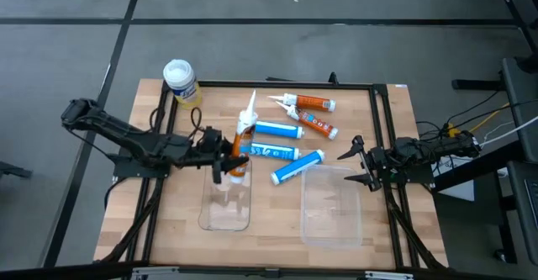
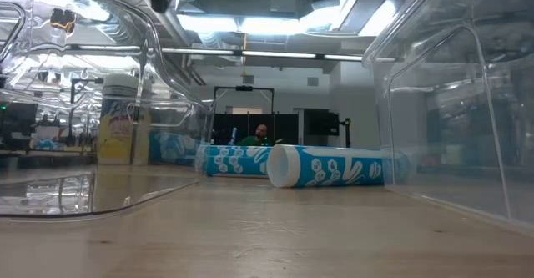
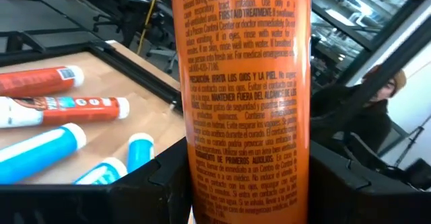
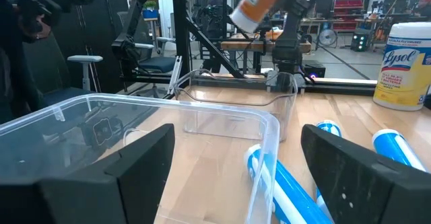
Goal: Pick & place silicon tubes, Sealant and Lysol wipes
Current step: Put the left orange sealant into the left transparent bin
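Left gripper (image 1: 225, 155), at centre-left of the high view, is clamped on an orange sealant tube with a white nozzle (image 1: 244, 135), held above the far end of a clear plastic bin (image 1: 227, 215). Right gripper (image 1: 357, 162), at centre-right, waits with fingers spread and empty beside a second clear plastic bin (image 1: 331, 206). Yellow Lysol wipes canister with a white lid (image 1: 180, 81) stands upright at the table's upper-left corner (well apart from both grippers).

Two clear bins (image 1: 331, 206) on table (image 1: 168, 204)
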Controlling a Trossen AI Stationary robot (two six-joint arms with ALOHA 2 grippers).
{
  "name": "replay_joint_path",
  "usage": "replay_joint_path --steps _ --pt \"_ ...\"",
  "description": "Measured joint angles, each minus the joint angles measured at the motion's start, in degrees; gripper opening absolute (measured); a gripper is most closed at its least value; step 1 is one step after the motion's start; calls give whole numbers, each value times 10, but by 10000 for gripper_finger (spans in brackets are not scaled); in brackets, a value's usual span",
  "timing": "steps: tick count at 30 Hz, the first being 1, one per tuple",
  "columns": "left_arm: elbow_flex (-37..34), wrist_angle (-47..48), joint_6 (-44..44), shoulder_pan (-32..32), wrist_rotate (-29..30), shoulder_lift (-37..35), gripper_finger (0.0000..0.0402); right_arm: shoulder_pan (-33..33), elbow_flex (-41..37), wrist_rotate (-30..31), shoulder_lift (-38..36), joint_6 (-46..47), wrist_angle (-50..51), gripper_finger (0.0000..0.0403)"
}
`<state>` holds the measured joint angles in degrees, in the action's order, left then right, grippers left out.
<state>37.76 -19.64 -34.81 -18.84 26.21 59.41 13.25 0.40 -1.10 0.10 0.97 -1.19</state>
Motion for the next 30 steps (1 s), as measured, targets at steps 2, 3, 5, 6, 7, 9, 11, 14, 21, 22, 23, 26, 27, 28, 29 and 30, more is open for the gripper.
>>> replay_joint_path --steps 2,3,5,6,7,9,11,14,21,22,23,26,27,28,29,30 --pt "0 1 0 -27 20 -1 200 0 0 0 0 0 0 323" --pt "0 1 0 -41 31 -1 200 0 0 0 0 0 0 323" --pt "0 1 0 -67 54 -1 200 0 0 0 0 0 0 323" --pt "0 1 0 -80 65 -1 200 0 0 0 0 0 0 323" --pt "0 1 0 -93 77 -1 200 0 0 0 0 0 0 323" --pt "0 1 0 -118 103 -1 200 0 0 0 0 0 0 323" --pt "0 1 0 -143 131 -1 200 0 0 0 0 0 0 323" --pt "0 1 0 -180 172 -1 200 0 0 0 0 0 0 323" --pt "0 6 -2 -258 274 -1 200 0 0 0 0 0 0 323" --pt "0 6 -5 -268 291 0 200 0 0 0 0 0 0 323" --pt "0 6 -5 -278 309 1 200 0 0 0 0 0 0 323" --pt "0 6 -5 -306 359 6 200 0 0 0 0 0 0 323" --pt "0 6 -5 -314 374 8 199 0 0 0 0 0 0 323" --pt "0 6 -5 -322 389 11 199 0 0 0 0 0 0 323" --pt "0 5 -7 -328 403 14 199 0 0 0 0 0 0 323" --pt "0 5 -11 -334 416 16 199 0 0 0 0 0 0 323"
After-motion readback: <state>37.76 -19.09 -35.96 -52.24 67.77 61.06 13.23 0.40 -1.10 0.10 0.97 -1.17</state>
